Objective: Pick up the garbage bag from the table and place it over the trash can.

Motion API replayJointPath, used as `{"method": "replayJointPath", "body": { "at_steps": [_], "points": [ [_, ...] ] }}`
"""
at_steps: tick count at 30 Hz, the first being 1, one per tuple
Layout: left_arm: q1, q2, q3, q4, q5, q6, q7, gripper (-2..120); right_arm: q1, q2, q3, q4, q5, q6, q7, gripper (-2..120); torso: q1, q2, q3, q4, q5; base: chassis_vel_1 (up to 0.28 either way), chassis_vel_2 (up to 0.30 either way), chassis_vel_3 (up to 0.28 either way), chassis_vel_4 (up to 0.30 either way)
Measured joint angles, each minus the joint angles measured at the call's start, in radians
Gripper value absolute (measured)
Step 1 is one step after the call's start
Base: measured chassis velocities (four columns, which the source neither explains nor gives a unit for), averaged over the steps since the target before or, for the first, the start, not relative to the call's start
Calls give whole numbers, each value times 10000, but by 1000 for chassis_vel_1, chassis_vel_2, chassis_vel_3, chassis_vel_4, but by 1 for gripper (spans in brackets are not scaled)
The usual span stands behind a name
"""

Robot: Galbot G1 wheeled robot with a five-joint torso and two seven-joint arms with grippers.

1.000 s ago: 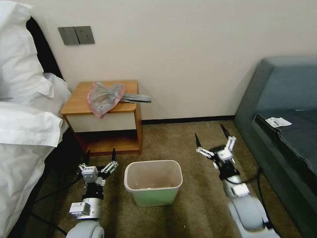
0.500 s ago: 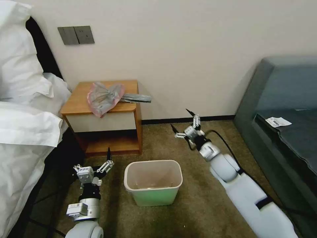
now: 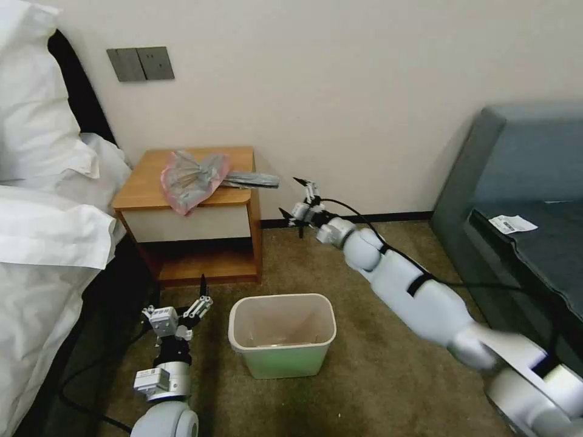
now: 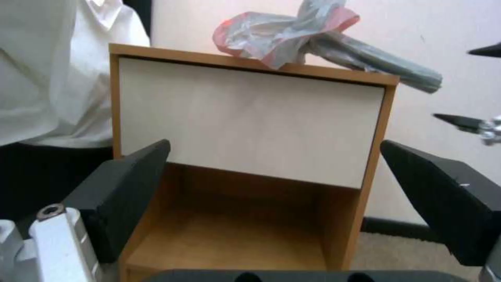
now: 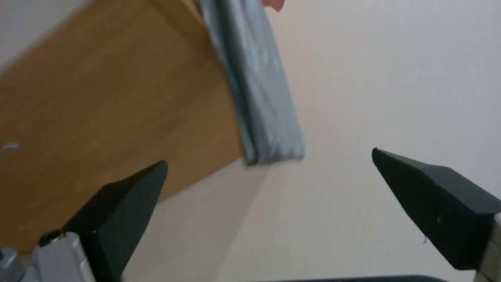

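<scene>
Garbage bag (image 3: 193,178) lying untouched on the table (image 3: 146,182), its twisted tail overhanging the side edge; right gripper (image 3: 299,203), jaws wide and empty, has swung across to just beside that tail, approaching a grasp.

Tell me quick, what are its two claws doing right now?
Left gripper: open, holding nothing, low beside the trash can.
Right gripper: open, holding nothing, near the bag on the table.

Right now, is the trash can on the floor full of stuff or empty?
Nearly empty and unlined. The trash can stands upright on the carpet, its cream inside bare apart from something faint at the bottom. The garbage bag lies crumpled on the table.
</scene>
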Motion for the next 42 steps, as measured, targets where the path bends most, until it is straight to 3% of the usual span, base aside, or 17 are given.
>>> {"method": "replayJointPath", "body": {
  "at_steps": [3, 8, 21, 30, 33, 38, 42],
  "points": [
    [-64, -235, 71, 15, 68, 12, 0, 100, 934, 607, -535, -1236, -116, 188, 175, 100, 0, 0, -1, -2, 0, 0, 0, 0, 0],
    [-37, -391, 97, 133, 193, -5, 0, 100, 1329, 1176, -962, -1927, -238, 316, 244, 100, 0, 0, -1, -1, 1, 0, 0, 0, 0],
    [31, -699, 151, 57, 375, -48, 0, 100, 1568, 2136, -653, -3349, -867, 711, 410, 100, -1, 0, -1, -2, 1, 0, 0, 0, 0],
    [124, -754, 103, 11, 404, -142, -8, 100, 1594, 2041, -636, -3206, -917, 741, 474, 73, -1, 0, -2, -2, 1, 0, 0, 0, 0],
    [134, -787, 103, -1, 419, -155, -16, 100, 1596, 1921, -831, -3020, -764, 671, 497, 56, -1, 0, -2, -1, 2, 0, 0, 0, 0],
    [125, -789, 81, -33, 420, -162, -20, 100, 1597, 1852, -971, -2933, -652, 613, 506, 43, -1, 0, -2, -2, 2, 0, 0, 0, 0],
    [107, -799, 80, -36, 420, -165, -24, 100, 1596, 1834, -1014, -2908, -571, 589, 531, 23, -1, 0, -2, -1, 2, 0, 0, 0, 0]
  ]
}}
